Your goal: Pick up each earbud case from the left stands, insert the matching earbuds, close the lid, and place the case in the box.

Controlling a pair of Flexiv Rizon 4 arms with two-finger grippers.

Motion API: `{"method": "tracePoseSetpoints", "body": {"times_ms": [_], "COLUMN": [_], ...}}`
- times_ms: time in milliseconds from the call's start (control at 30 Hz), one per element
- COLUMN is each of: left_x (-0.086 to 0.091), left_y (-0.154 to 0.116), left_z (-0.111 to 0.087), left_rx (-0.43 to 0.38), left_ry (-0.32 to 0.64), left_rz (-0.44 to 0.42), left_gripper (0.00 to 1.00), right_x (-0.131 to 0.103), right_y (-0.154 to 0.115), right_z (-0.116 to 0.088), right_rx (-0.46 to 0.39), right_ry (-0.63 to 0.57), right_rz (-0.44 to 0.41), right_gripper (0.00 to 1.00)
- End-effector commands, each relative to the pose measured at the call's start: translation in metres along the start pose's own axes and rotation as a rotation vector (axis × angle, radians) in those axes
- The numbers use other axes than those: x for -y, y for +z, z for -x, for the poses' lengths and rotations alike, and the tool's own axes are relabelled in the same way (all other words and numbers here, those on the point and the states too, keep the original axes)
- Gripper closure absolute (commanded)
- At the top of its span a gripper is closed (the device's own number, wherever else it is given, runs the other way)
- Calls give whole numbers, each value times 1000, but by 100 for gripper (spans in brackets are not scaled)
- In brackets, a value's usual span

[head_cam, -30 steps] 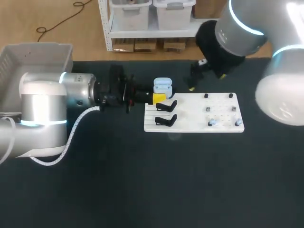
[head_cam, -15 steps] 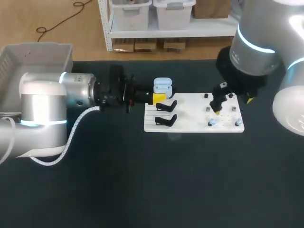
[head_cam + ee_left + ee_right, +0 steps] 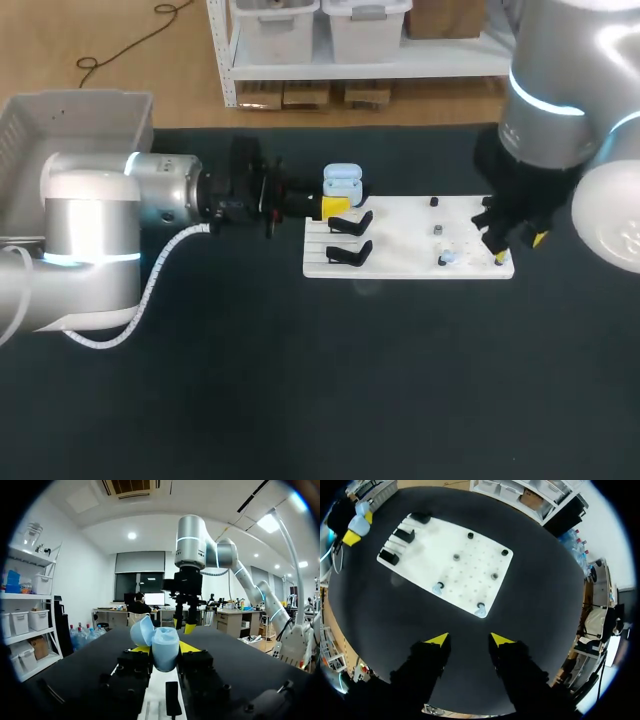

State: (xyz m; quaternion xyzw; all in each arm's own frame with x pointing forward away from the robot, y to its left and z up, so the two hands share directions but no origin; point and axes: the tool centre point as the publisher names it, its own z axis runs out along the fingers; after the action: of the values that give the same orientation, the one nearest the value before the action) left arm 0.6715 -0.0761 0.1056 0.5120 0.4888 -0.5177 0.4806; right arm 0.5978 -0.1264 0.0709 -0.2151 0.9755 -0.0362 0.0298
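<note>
Earbud pick-up: right arm arriving.
Right gripper, parted and empty, is settling over the earbuds at the white board's right end, having crossed from upper centre; left gripper is clamping the open earbud case, centre frame.

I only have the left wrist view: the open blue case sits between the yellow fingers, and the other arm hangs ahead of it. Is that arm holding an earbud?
Observer: No. Its own wrist view shows the right gripper open and empty, hovering by a corner of the white board.
Operator: Where are the earbuds, then?
Observer: Two light-blue earbuds sit along the board's edge nearest that gripper; one lies just ahead of its open fingers.
Operator: And the box?
Observer: The grey box is at the far left corner of the table, well to the left of the blue case.
</note>
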Motion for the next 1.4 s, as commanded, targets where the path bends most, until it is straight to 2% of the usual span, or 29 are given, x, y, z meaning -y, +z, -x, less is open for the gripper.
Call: {"method": "tracePoseSetpoints", "body": {"times_ms": [33, 67, 233, 267, 333, 367, 533, 600, 667, 1067, 1400], "left_x": [2, 2, 2, 2, 2, 2, 2, 2, 2, 2, 2], "left_y": [0, 0, 0, 0, 0, 0, 0, 0, 0, 0, 0], "left_z": [0, 0, 0, 0, 0, 0, 0, 0, 0, 0, 0], "left_rx": [2, 2, 2, 2, 2, 2, 2, 2, 2, 2, 2], "left_ry": [3, 3, 3, 3, 3, 3, 3, 3, 3, 3, 3], "left_rz": [5, 5, 5, 5, 5, 5, 5, 5, 5, 5, 5], "left_gripper": [100, 100, 100, 100, 100, 100, 100, 100, 100, 100, 100], "right_x": [2, 3, 7, 8, 8, 9, 12, 13, 14, 15, 19], "right_y": [9, 11, 19, 20, 23, 24, 32, 35, 38, 48, 56], "right_z": [1, 0, 0, 1, 3, 4, 9, 11, 12, 20, 20], "right_rx": [-36, -43, -53, -52, -48, -48, -54, -56, -58, -58, -57], "right_ry": [-27, -34, -53, -58, -72, -80, -109, -118, -129, -166, -164], "right_rz": [-7, -6, -8, -10, -19, -27, -52, -59, -69, -107, -132], "right_gripper": [50, 48, 51, 48, 37, 36, 36, 44, 45, 40, 48]}}
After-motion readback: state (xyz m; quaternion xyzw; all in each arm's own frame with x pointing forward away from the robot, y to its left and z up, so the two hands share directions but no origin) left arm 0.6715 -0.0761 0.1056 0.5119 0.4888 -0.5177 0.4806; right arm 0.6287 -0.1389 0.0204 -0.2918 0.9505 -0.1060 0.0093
